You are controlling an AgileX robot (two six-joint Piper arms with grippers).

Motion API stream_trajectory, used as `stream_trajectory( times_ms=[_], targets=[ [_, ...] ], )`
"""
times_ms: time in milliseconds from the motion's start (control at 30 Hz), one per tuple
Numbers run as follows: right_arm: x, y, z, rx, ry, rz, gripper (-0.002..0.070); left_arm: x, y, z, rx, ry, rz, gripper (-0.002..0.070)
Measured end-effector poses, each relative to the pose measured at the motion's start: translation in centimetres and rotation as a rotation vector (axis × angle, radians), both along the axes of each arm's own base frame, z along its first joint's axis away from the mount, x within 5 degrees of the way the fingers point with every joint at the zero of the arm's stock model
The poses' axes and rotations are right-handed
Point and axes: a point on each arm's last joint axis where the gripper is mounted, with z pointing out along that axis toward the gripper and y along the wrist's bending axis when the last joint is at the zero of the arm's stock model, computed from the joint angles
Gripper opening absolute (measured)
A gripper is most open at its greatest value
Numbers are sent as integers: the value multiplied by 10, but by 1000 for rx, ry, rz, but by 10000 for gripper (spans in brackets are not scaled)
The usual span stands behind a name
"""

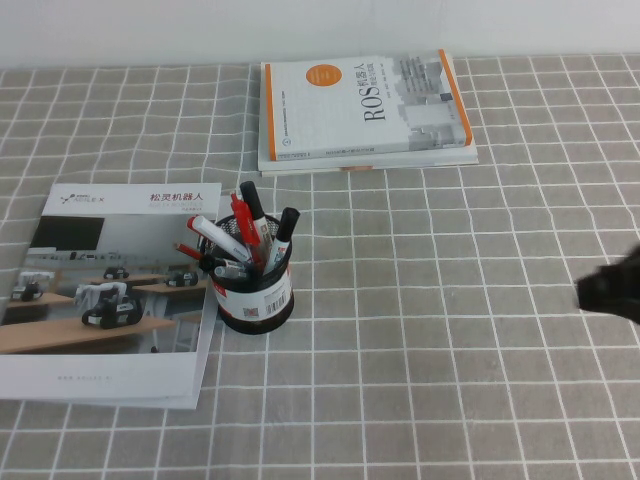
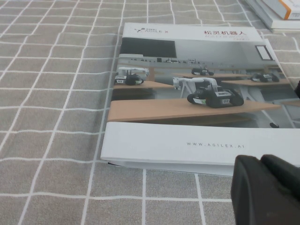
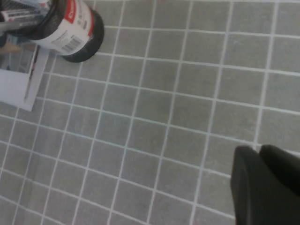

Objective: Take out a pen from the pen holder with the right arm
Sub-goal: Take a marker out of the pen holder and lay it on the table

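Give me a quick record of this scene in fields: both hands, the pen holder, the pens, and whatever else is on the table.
right hand: shut, empty, at the table's right side, well clear of the holder
left hand: outside the high view, by the brochure's near edge
pen holder: upright, at the brochure's right edge
pens: several, all in the holder
brochure: flat, left
books: stacked, far side
progress: no pen taken yet

Shows white brochure [image 2: 187,93] lying flat on grey checked tablecloth [image 2: 51,93], cover photo of small robots on wooden desks. Catches stacked books [image 2: 276,11] beyond brochure's far corner. Places left gripper [image 2: 260,161], dark, fingers pressed together, over brochure's near edge.
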Motion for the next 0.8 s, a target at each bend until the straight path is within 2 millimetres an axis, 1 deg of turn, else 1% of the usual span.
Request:
stream_trajectory(
  times_ms=[33,167,333,500,600,700,767,800],
  targets=[
    [4,5,2,-5,-9,17,-13,0,0,0,0,0,0,-3],
    [23,42,1,-33,-11,124,-13,0,0,0,0,0,0,-3],
    [43,88,-6,-81,-7,243,-13,0,0,0,0,0,0,-3],
    [60,133,-9,-78,-60,321,-13,0,0,0,0,0,0,-3],
    [69,154,-12,-57,-116,328,-12,0,0,0,0,0,0,-3],
    [76,168,-16,-32,-171,316,-3,0,0,0,0,0,0,-3],
    [82,176,-19,1,-211,290,32,0,0,0,0,0,0,-3],
    [85,178,-20,17,-227,274,63,0,0,0,0,0,0,-3]
  ],
)
